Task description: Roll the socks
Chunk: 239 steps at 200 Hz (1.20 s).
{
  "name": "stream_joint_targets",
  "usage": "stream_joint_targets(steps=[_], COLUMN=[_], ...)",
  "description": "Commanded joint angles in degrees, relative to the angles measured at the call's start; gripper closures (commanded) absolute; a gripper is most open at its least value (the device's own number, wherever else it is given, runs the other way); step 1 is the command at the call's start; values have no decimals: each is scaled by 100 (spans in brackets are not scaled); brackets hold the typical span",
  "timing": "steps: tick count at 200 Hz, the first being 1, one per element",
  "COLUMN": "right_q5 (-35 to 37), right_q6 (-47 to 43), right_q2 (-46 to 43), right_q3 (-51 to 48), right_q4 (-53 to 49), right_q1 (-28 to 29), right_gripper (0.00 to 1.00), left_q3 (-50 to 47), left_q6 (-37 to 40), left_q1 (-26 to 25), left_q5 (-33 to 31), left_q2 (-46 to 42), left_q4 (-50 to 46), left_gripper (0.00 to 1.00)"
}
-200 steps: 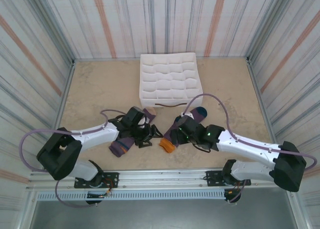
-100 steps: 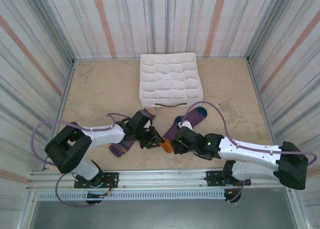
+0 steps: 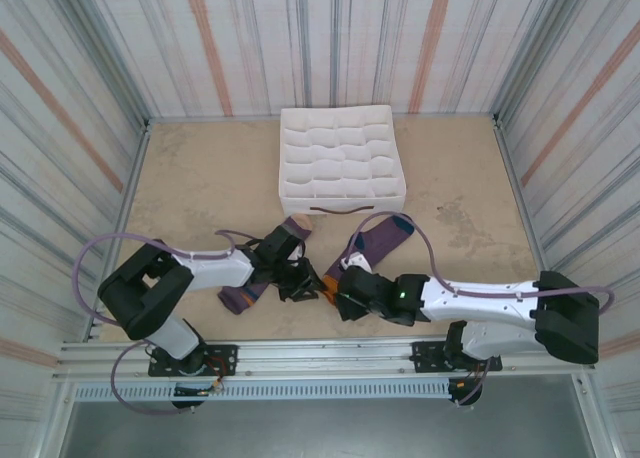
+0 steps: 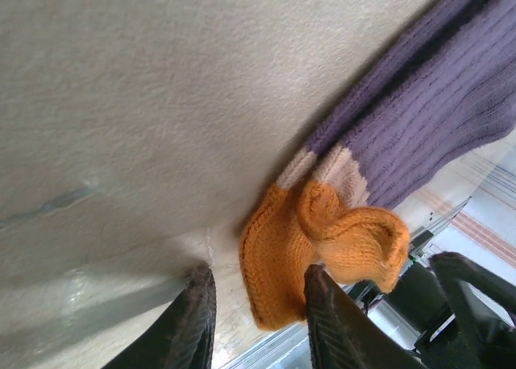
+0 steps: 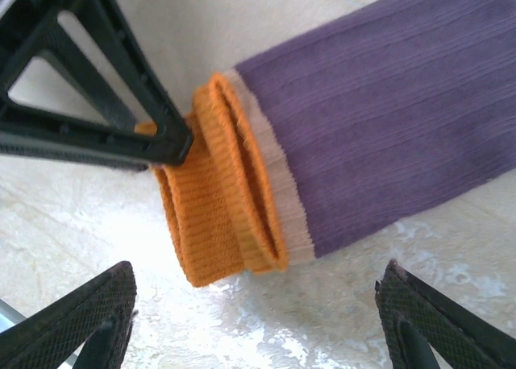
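Left fingers [image 4: 197, 321] first: they're parted, and the orange cuff [image 4: 274, 264] of one sock [image 4: 427, 119] pokes into the gap between them. One finger looks to be right against the knit while the other stands clear of it, so we call that loose, nothing clamped.

Over to the right wrist camera, where the right fingers [image 5: 89, 321] are spread wide, one at each lower corner of the view and well apart from the fabric. Between them we see that same cuff lying on the table [image 5: 242, 321], doubled over on itself with a thick orange lip. A pale band separates it from the ribbed purple leg. A black finger from the left arm comes in from the upper left, its tip touching the edge of the cuff.

From above, we see both arms stretched low across the near part of the table, meeting just left of centre. The sock they're working on runs diagonally away from them. Its orange end is at the fingers and its teal patch is toward the white grid box [image 3: 340, 163] at the back. The second sock [image 3: 245, 290] lies just beside it to the left, also diagonal and partly under the left arm, with its far end near the front of the box. Both socks lie stretched out flat, neither rolled.
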Motion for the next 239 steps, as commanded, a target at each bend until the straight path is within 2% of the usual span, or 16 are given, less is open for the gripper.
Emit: stream_joint_targets(steps=[1,32,61,153,187,215,239], right_q5=[194,217,211,347,424,496,559], right_q6=[-189,-318,-526,-681,-655,-578,-562], right_q2=[256,592,845,1275,1283,1299,1329], right_q3=[133,286,489,763,743,727,742], right_q4=[62,137,119,36,-18,-85,-133], right_q1=[137,226,239,229,220,164,142], right_gripper=[21,24,25,31,33,39,50], left_q3=[81,125,181,315,337,419,398], left_q6=[31,31,15,-165,-438,-417,-461], left_q1=[-18,-19,-19,180,201,216,230], left_q5=[40,78,185,603,817,792,783], left_q2=[108,67,-24,23,237,286,323], left_q4=[-11,-33,-32,197,694,656,717], left_gripper=[72,89,94,99,100,100,100])
